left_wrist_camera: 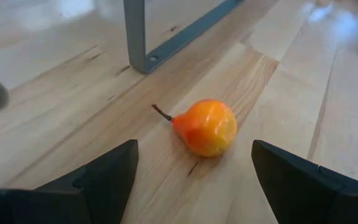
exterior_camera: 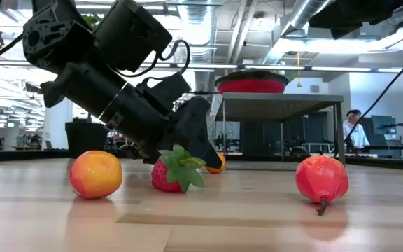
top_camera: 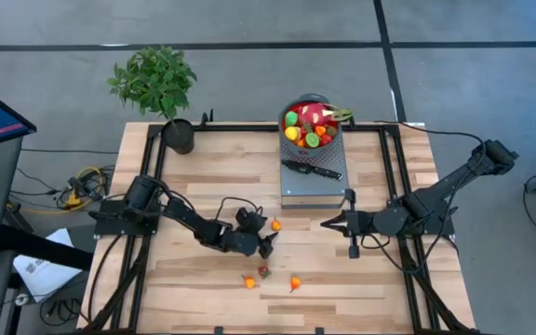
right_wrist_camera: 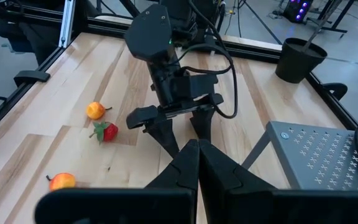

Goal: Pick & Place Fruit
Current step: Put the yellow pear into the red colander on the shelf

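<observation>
Probably an open-plan lab: exposed ceiling ducts (exterior_camera: 313, 17), distant desks, a person (exterior_camera: 353, 129) seated at screens.

Two matte black jointed arms (top_camera: 189, 219) with looping black cables and wedge-shaped fingers (left_wrist_camera: 104, 180).

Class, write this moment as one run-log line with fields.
left gripper: open, closing in on orange pear | right gripper: shut, waiting mid-table | bowl: holds fruit on stand | loose: strawberry

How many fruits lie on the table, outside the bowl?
4. A pear lies before the left gripper; a strawberry lies beside an orange fruit; a red-orange fruit lies farther right. None seems hidden.
</observation>
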Robot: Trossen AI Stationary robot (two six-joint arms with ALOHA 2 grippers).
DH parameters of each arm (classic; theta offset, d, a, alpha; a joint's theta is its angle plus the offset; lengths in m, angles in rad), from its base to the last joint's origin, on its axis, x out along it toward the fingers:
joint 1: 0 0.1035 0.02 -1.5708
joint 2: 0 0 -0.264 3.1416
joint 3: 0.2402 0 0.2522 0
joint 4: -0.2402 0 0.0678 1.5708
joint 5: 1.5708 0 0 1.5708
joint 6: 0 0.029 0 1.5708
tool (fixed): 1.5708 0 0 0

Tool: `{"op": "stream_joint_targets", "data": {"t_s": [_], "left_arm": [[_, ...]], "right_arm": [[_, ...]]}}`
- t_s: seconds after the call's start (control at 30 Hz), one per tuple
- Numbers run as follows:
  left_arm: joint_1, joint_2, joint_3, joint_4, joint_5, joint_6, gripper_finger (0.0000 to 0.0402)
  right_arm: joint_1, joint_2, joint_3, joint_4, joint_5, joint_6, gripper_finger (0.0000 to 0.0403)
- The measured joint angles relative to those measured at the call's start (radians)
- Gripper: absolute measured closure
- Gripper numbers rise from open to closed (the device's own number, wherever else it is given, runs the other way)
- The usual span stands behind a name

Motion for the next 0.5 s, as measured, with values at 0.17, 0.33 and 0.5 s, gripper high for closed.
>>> {"op": "stream_joint_targets", "data": {"t_s": [0.17, 0.33, 0.5], "left_arm": [[0.003, 0.002, 0.000, 0.011, -0.002, 0.025, 0.0092], [0.019, 0.002, 0.000, 0.016, 0.000, 0.033, 0.0092], [0.039, 0.002, 0.000, 0.018, -0.004, 0.030, 0.0092]], "right_arm": [[0.000, 0.000, 0.000, 0.000, 0.000, 0.000, 0.0403], [0.000, 0.000, 0.000, 0.000, 0.000, -0.001, 0.0403], [0.000, 0.000, 0.000, 0.000, 0.000, -0.002, 0.0403]]}}
